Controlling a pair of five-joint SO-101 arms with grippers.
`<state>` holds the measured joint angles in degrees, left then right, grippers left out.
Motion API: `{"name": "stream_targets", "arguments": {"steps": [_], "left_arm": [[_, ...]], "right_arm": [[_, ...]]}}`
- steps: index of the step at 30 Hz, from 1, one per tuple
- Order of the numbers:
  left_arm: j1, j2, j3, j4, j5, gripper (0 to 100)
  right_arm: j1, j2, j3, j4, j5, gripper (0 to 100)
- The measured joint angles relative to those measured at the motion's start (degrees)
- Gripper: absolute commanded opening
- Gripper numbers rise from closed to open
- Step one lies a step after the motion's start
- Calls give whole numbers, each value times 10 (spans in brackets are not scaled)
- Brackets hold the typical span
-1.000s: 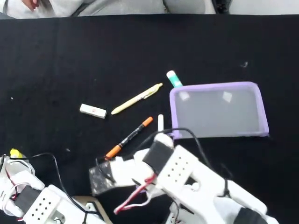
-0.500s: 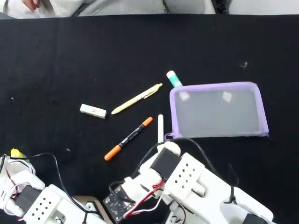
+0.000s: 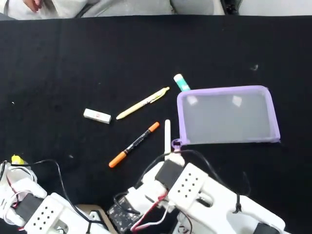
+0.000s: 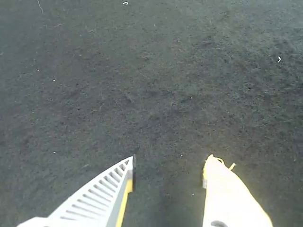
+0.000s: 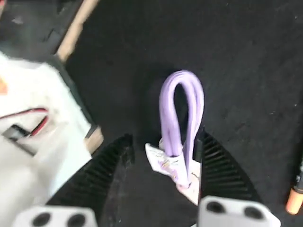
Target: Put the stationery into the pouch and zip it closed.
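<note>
The purple pouch [image 3: 226,114] lies flat at the right of the black table. Left of it lie a green-capped glue stick [image 3: 181,82], a yellow pen [image 3: 142,103], a white eraser [image 3: 97,116], an orange marker [image 3: 134,145] and a thin white pen [image 3: 167,132]. My right arm [image 3: 187,187] ends at the pouch's near left corner. In the right wrist view my right gripper [image 5: 163,139] is open, with the pouch's purple loop [image 5: 181,113] and its white tag between the black fingers, against one of them. My left gripper [image 4: 168,165] is open over bare cloth.
The left arm [image 3: 29,207] sits at the table's near left corner, its yellow fingertip [image 3: 17,160] showing. A wooden edge [image 5: 75,28] and the arm's white base with red wires [image 5: 28,118] lie close behind the right gripper. The orange marker's tip [image 5: 296,198] is beside it.
The right arm's wrist has turned a little and come down near the pouch's near left corner, and its camera block has dropped toward the table's front edge. The stationery and left arm stayed put.
</note>
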<state>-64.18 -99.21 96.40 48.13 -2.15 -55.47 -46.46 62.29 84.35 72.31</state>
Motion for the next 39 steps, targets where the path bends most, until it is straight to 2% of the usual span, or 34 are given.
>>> {"name": "stream_targets", "arguments": {"steps": [4,14,25,32,39], "left_arm": [[0,0,0,0,0,242],[1,0,1,0,0,242],[1,0,1,4,0,241],[1,0,1,4,0,240],[1,0,1,4,0,240]], "right_arm": [[-29,0,23,-31,-15,207],[-32,0,82,-113,-20,207],[12,0,133,-213,-20,207],[62,0,133,-272,-20,55],[76,0,133,-293,-20,52]]}}
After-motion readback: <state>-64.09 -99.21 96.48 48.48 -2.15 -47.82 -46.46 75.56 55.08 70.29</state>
